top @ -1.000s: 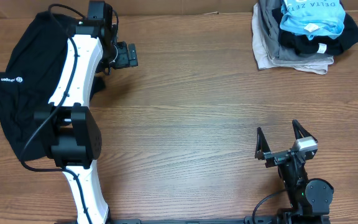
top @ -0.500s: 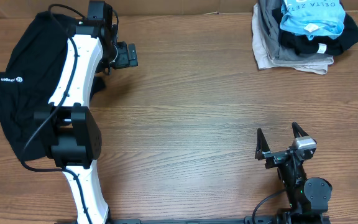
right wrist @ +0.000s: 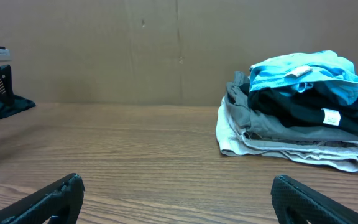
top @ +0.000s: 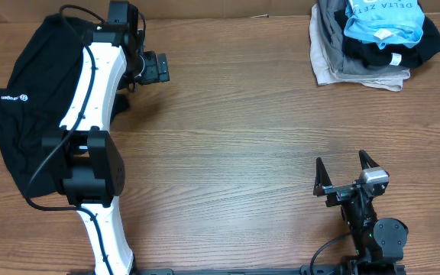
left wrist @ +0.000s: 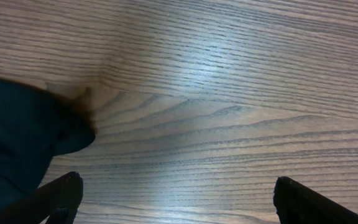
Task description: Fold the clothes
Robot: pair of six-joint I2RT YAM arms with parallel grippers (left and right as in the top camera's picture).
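A black top (top: 29,92) with a small white logo lies spread at the table's far left, partly under my left arm. Its edge shows in the left wrist view (left wrist: 17,137). My left gripper (top: 157,67) is open and empty over bare wood just right of it, as the left wrist view (left wrist: 176,196) shows. A pile of folded clothes (top: 373,38) sits at the far right corner, a light blue T-shirt (top: 384,19) with white text on top; it also shows in the right wrist view (right wrist: 297,106). My right gripper (top: 346,172) is open and empty near the front edge.
The pile holds black and grey-beige garments under the blue one. A brown cardboard wall (right wrist: 135,50) stands behind the table's far edge. The wooden table top (top: 235,137) lies between the two arms.
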